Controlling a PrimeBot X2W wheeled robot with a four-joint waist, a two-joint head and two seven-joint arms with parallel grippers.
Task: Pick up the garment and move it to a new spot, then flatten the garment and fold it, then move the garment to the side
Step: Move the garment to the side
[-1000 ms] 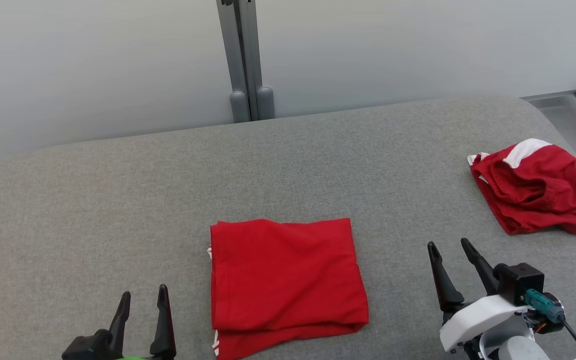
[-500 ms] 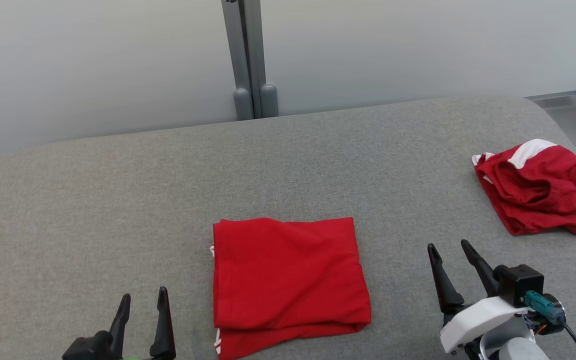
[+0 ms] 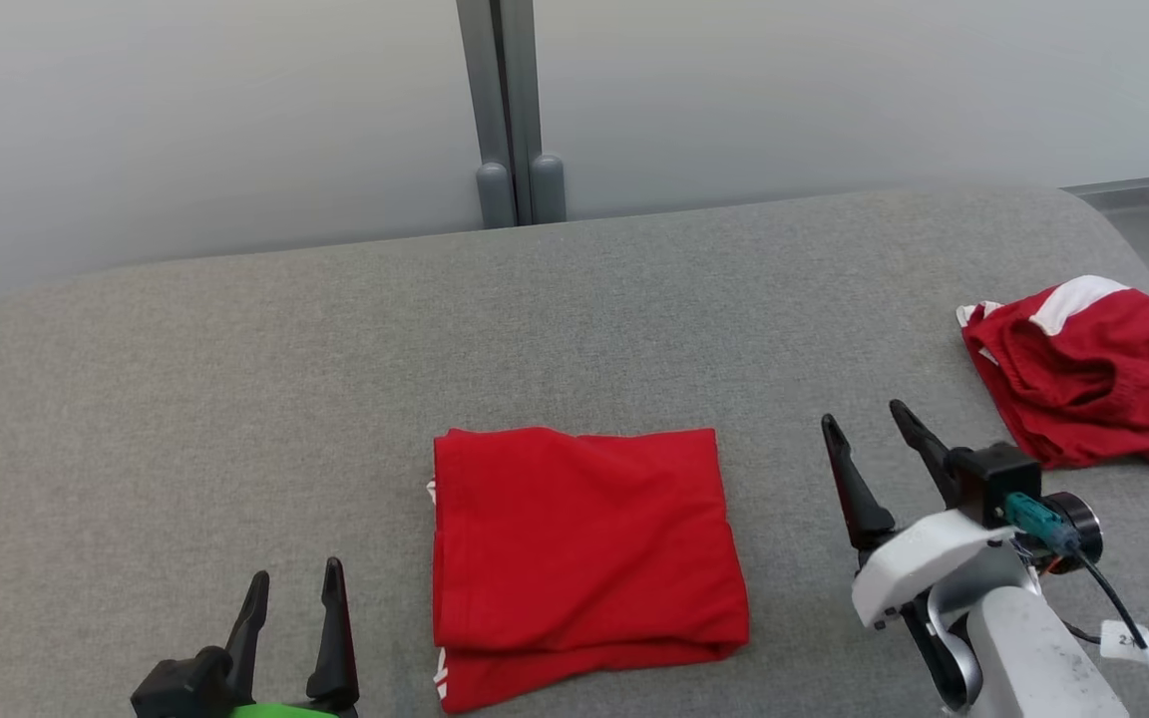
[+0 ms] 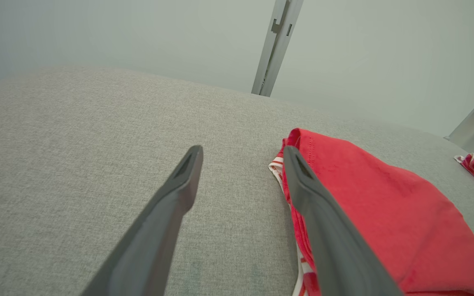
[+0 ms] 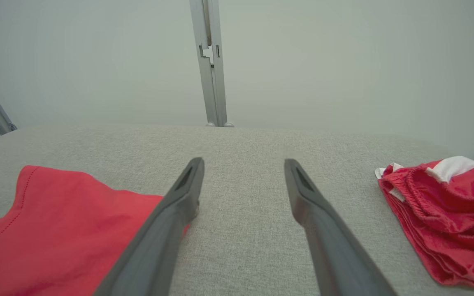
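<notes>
Head view: my left gripper and right gripper both spread wide, empty. Folded red garment flat on grey surface between them.

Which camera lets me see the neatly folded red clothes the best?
The head view: the folded red garment lies whole there, seen from above with all its edges. The left wrist view shows it slantwise and cut off at the picture's edge. The right wrist view shows just one end.

Red garment folded into rectangle, white-striped trim peeking at left edge, lying flat mid grey surface.
</notes>
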